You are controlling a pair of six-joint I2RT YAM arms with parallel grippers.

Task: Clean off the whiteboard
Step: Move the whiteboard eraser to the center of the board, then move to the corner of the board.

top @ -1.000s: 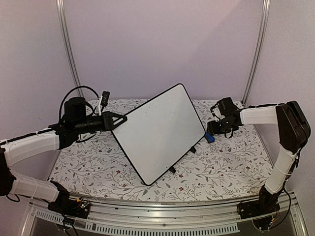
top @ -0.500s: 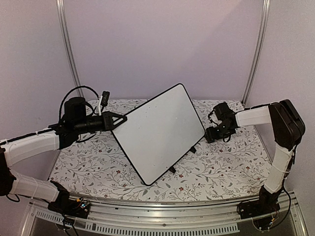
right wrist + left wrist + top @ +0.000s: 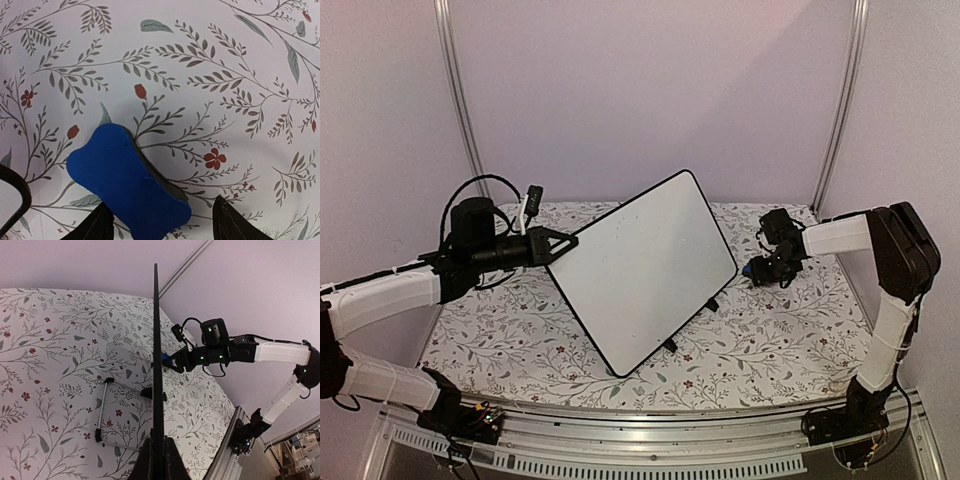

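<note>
Top view: whiteboard (image 3: 645,268) stands tilted mid-table, its left edge clamped in the left gripper (image 3: 563,243).
Right gripper (image 3: 160,227): jaws apart, blue eraser (image 3: 127,182) between them, touching the tablecloth (image 3: 225,75) near the right edge.
Risk: eraser may slip askew if the jaws close off-centre.
Pose: left arm stretched level; right arm bent, wrist down.

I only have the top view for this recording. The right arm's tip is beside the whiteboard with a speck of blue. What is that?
Observer: A blue eraser, lying on the flowered tablecloth between the right gripper's spread fingers.
Operator: Is it gripped?
Observer: No, the right wrist view shows a gap on one side.
Operator: And the left arm at the whiteboard's edge?
Observer: The left gripper is shut on the whiteboard frame, seen edge-on.
Operator: What props it up?
Observer: A wire stand behind it.
</note>
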